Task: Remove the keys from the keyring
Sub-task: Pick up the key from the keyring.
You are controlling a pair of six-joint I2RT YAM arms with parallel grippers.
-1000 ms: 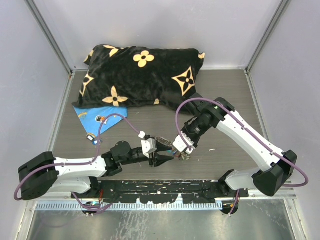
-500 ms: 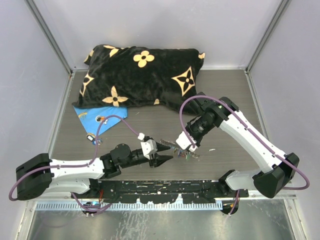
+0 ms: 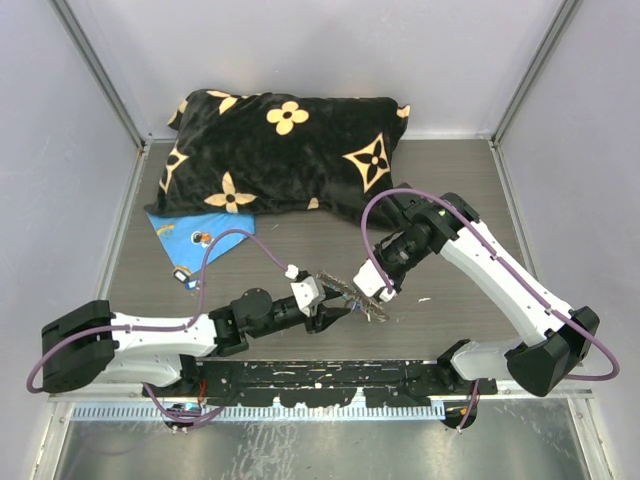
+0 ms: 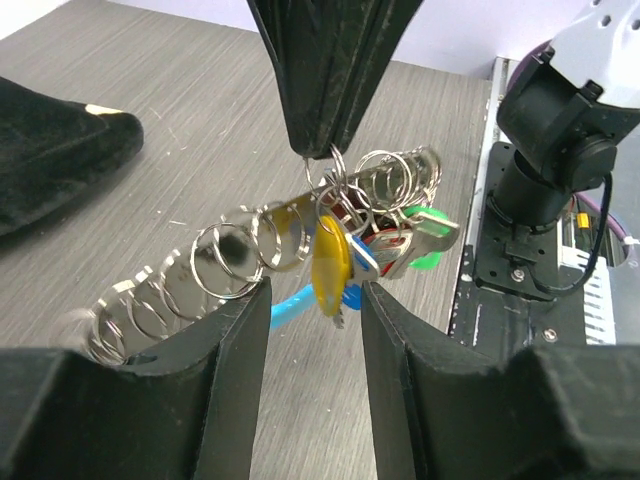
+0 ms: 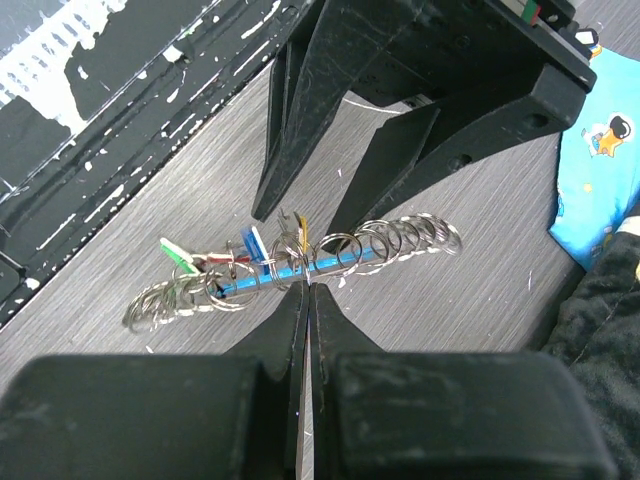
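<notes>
The keyring (image 4: 240, 255) hangs as a string of linked silver rings with its light-blue section (image 4: 290, 305) underneath, low over the near middle of the tabletop (image 3: 450, 200), between my two arms. Its long axis runs crosswise to my left pincer (image 4: 315, 300): in the left wrist view it goes from low on the left up to the right, straight across the mouth. The keys (image 4: 385, 245) bunch at the right-hand end of that line, and the yellow key (image 4: 330, 265) dangles right in the gap between my left fingers.

My right pincer (image 4: 318, 150) comes down from above and is closed tight on one small ring at the top of the bunch, so it carries the weight. The right wrist view shows the same thing: the keyring (image 5: 340, 250) lies sideways just beyond my closed right fingertips, with the keys (image 5: 215, 265) off to one side.

My left pincer stands about half open and grips nothing that I can make out. The rings cross over one finger (image 4: 225, 340), though I cannot tell whether they rest on it. It is the free one and the nearer to the keys. I judge that closing it would catch the yellow key broadside, so what matters is staying square to the chain while the right holds steady
</notes>
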